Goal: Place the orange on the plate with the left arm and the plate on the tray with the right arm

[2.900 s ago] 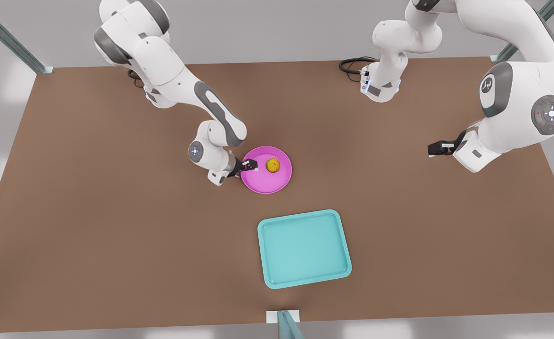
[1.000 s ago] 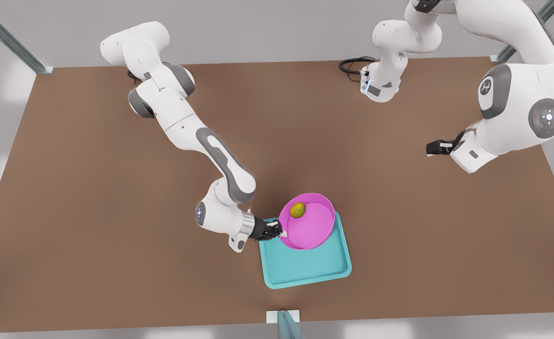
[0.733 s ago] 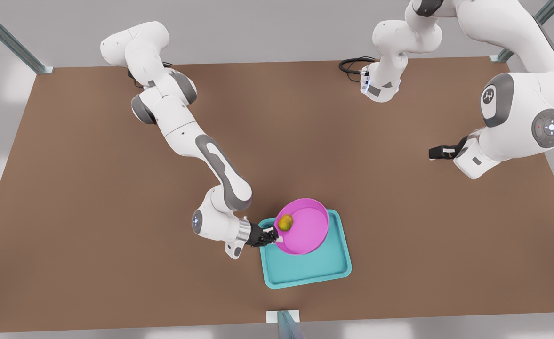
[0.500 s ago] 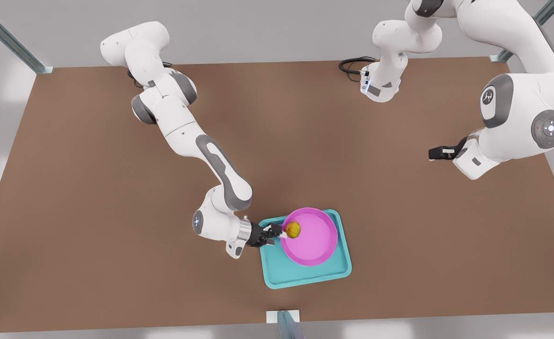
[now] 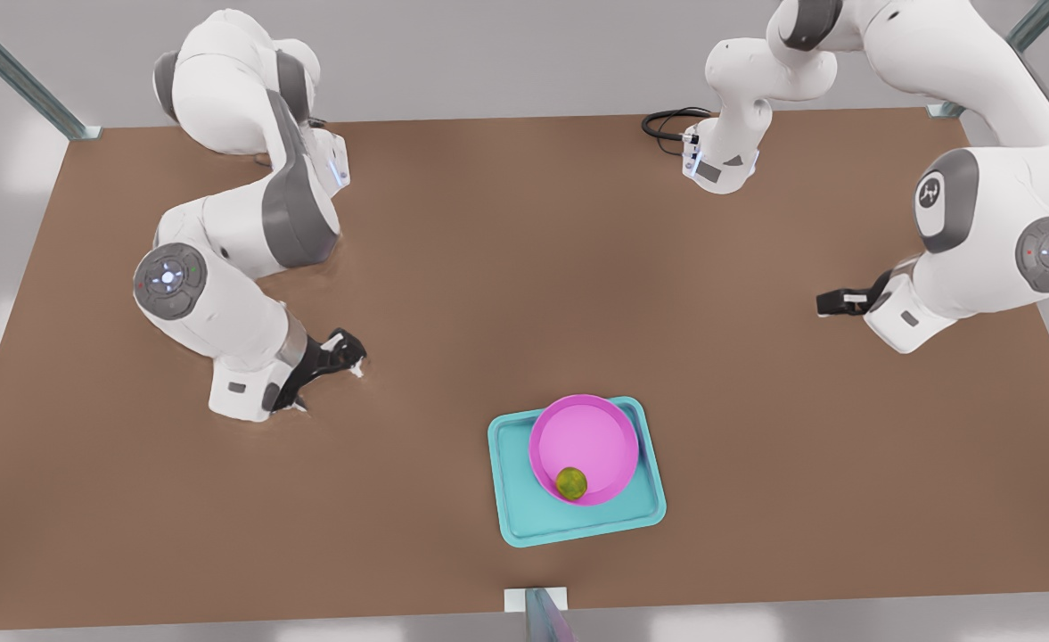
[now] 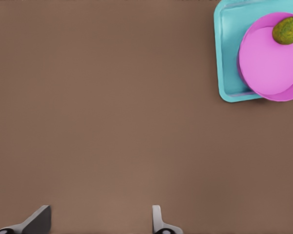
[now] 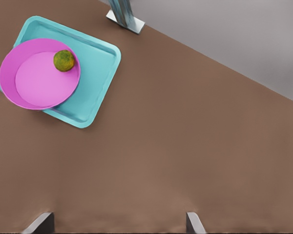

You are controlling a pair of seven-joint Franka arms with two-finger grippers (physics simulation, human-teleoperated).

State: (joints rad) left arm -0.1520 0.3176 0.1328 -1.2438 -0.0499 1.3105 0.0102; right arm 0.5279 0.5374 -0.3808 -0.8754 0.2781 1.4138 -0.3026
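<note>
Pink plate (image 5: pixel 584 439) sits on the turquoise tray (image 5: pixel 512 504), the orange (image 5: pixel 571 482) resting against its near rim; both placements look complete, so judged from this layout the next move calls only for the arms to park; the right gripper (image 5: pixel 350 349), at the front view's left, hangs folded above bare brown desk (image 5: pixel 488 267), fingers (image 7: pixel 193 222) spread wide and empty; the left gripper (image 5: pixel 831 301), at the front view's right, waits likewise, well apart, fingers (image 6: pixel 158 222) wide and empty.
</note>
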